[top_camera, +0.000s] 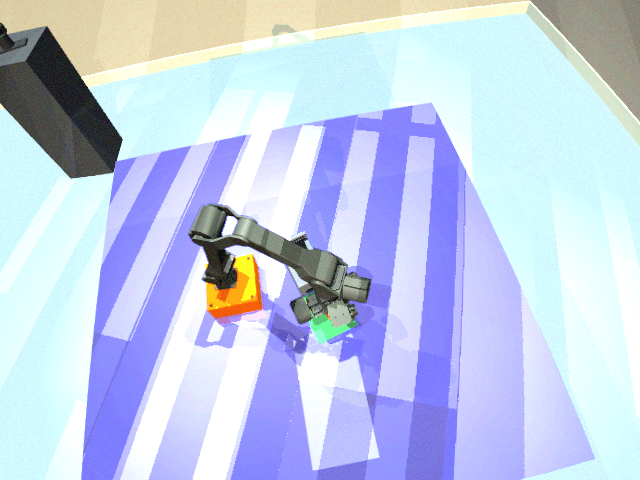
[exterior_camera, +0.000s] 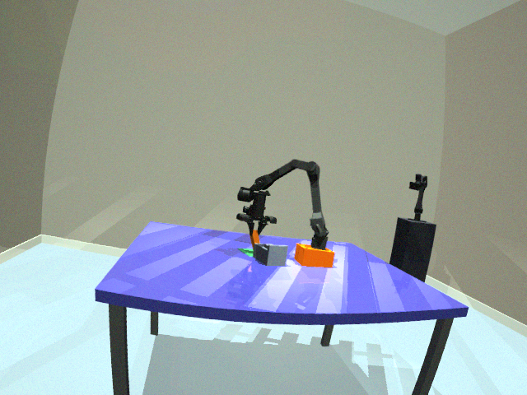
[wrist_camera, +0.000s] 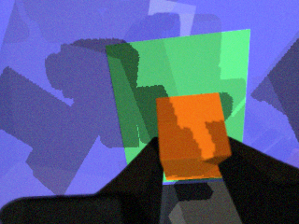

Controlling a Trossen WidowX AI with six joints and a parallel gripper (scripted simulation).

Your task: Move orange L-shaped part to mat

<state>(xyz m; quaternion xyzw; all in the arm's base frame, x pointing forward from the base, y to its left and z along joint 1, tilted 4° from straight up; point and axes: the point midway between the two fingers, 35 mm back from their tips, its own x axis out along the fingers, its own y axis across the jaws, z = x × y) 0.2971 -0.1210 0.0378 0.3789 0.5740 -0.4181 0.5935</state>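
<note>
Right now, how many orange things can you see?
2. The L-part hangs from the hand, over the green mat beside the tray. The other is the block under the arm's foot. More could hide behind the tray.
</note>
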